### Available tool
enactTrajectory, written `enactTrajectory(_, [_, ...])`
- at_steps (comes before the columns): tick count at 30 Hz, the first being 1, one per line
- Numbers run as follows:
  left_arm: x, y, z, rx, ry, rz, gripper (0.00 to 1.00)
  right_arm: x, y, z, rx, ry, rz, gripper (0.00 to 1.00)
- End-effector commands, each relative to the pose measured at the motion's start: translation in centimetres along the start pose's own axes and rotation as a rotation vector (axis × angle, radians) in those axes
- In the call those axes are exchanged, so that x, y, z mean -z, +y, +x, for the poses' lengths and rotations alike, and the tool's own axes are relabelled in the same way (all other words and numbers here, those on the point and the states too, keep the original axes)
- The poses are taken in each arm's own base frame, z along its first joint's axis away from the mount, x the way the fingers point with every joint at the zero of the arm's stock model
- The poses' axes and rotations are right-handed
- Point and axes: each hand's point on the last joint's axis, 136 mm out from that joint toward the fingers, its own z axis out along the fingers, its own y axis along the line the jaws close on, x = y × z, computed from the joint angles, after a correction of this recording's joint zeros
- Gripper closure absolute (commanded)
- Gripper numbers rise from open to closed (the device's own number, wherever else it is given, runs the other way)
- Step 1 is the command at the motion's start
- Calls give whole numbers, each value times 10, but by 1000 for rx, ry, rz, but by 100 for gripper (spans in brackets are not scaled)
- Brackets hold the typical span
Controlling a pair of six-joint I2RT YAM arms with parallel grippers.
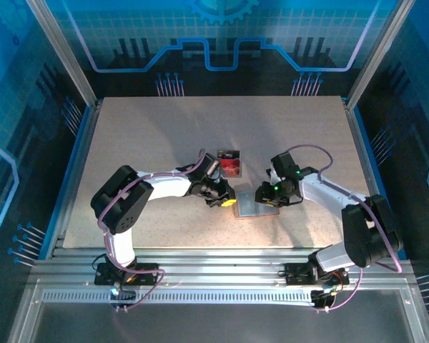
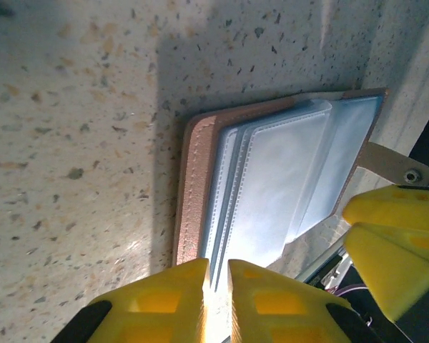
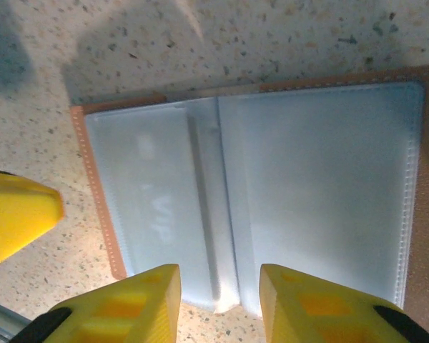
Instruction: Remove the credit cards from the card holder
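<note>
Wallet (image 1: 257, 207) first: we see it lying open and flat on the speckled table (image 1: 143, 143), a little toward 4 o'clock from the table's middle. Its pale grey-blue sleeves face up inside a tan-brown rim.

At about 11 o'clock from the wallet, and apart from it, stands a small clear box (image 1: 239, 151). The red cards (image 1: 231, 166) lie in that box.

The left gripper (image 1: 227, 201) sits at the wallet's 9 o'clock edge. In its own wrist view we find its yellow fingers (image 2: 177, 300) drawn together to a thin slit. The edges of the wallet's (image 2: 272, 179) sleeves run down into that slit, but the fingers are still slightly apart, not clamped on a sleeve page. A brown tab with a metal snap (image 2: 397, 166) sticks out of the wallet at 3 o'clock in that view.

The right gripper (image 1: 266, 196) is over the wallet's 1 o'clock edge. In the right wrist view its two fingers (image 3: 146, 304) stand clearly apart at 6 o'clock, one on each side of the fold between two sleeves. We cannot tell whether they touch the wallet (image 3: 322, 186) or not. Faint lettering shows through the sleeve at 9 o'clock of that fold.
</note>
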Motion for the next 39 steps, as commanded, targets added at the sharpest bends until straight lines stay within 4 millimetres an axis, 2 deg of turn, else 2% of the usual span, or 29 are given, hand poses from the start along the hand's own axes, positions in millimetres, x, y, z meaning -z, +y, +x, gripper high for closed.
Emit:
enactTrajectory(1, [20, 2, -6, -10, -44, -6, 85, -14, -7, 10, -17, 48, 1, 66])
enactTrajectory(7, [39, 20, -14, 23, -78, -10, 85, -35, 15, 20, -46, 84, -85, 68])
enactTrajectory(14, [64, 36, -19, 40, -118, -20, 85, -58, 56, 31, -46, 116, -120, 70])
enactTrajectory(18, [72, 43, -18, 49, -124, -24, 85, -71, 82, 39, -15, 139, -126, 71])
enactTrajectory(21, [76, 49, -16, 51, -125, -28, 85, -76, 93, 42, -23, 132, -121, 71])
enactTrajectory(25, [75, 58, -11, 56, -109, -44, 85, -72, 101, 42, -50, 107, -125, 71])
enactTrajectory(31, [69, 77, -3, 81, -90, -76, 88, -48, 113, 33, -4, 54, -144, 71])
enactTrajectory(32, [68, 80, -2, 83, -90, -83, 89, -42, 128, 26, 17, 42, -179, 71])
enactTrajectory(36, [64, 84, -1, 87, -82, -80, 90, -43, 149, 28, 74, 104, -242, 71])
enactTrajectory(39, [64, 85, -2, 91, -86, -85, 93, -48, 155, 30, 99, 132, -239, 72])
